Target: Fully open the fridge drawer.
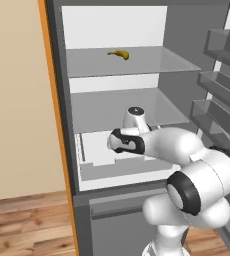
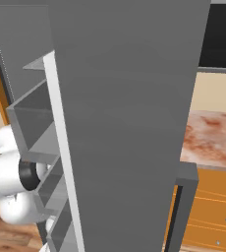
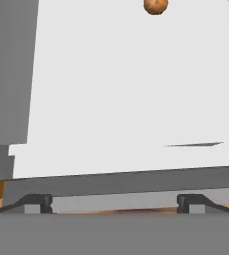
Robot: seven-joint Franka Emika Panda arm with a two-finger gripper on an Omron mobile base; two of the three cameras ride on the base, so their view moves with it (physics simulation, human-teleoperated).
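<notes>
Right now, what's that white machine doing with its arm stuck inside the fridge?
The white robot arm is reaching into the open fridge, down at the fridge drawer, the shallow tray under the glass shelves. Its claw hangs just over the drawer's front wall with its two tips spread apart, holding nothing. Its camera looks down on the white drawer floor, where a small orange-brown ball lies at the far end. A banana lies on the top shelf.

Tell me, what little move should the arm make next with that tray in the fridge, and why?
Probably a short move down into the drawer, to get behind its front wall before pulling. In the hand view the fingertips stand wide apart over the front wall of the fridge drawer, and in the left base view most of the drawer looks still inside the fridge. Whether the gripper already hooks the wall, I cannot tell.
</notes>
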